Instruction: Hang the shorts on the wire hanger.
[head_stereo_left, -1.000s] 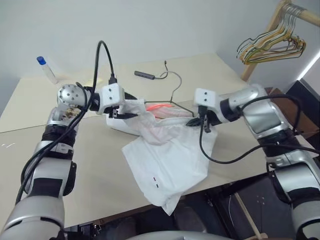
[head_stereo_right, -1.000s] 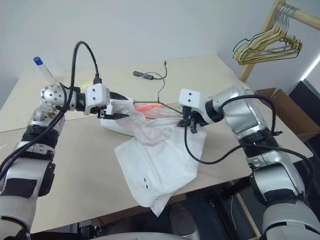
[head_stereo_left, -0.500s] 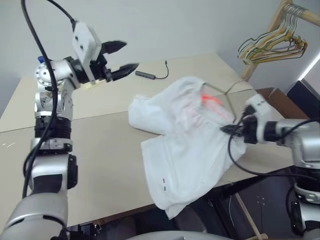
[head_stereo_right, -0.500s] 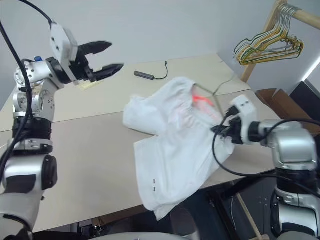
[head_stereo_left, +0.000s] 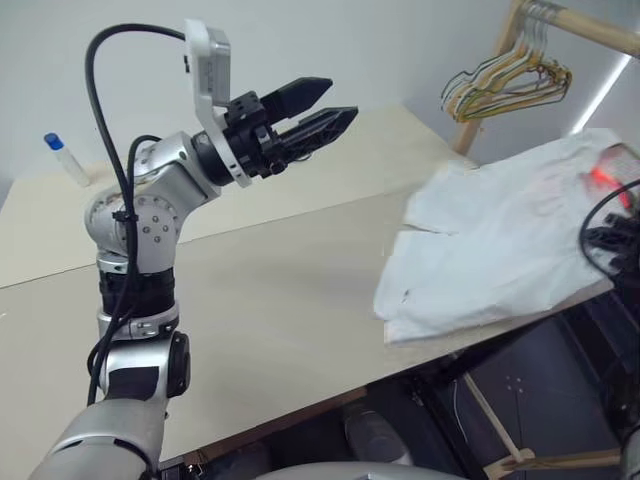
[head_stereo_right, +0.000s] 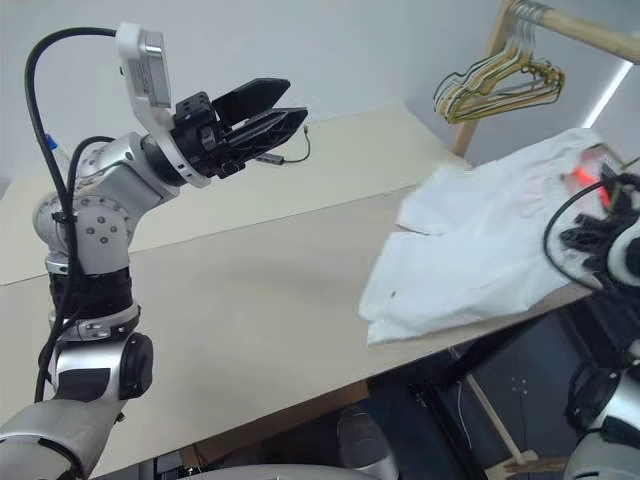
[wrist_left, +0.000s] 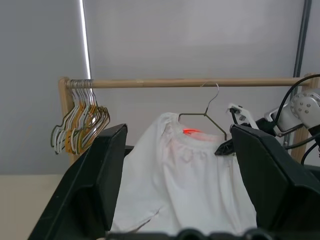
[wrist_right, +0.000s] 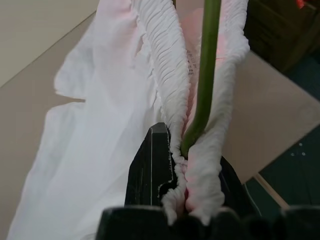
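A pale beige table (head_stereo_left: 250, 290) stands before a grey wall, with a wooden rail (wrist_left: 185, 82) carrying a bunch of hangers (head_stereo_left: 500, 85) at the far right. The shorts (head_stereo_left: 490, 250) drape over the table's right edge, lifted at the waistband by the right gripper (wrist_right: 187, 165), clamped on fabric and the wire hanger (wrist_right: 202, 80). The left gripper (head_stereo_left: 315, 105), raised over the table's left, has its fingers apart, empty.

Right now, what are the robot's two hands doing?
Left gripper: open, empty.
Right gripper: shut on the shorts and the wire hanger.
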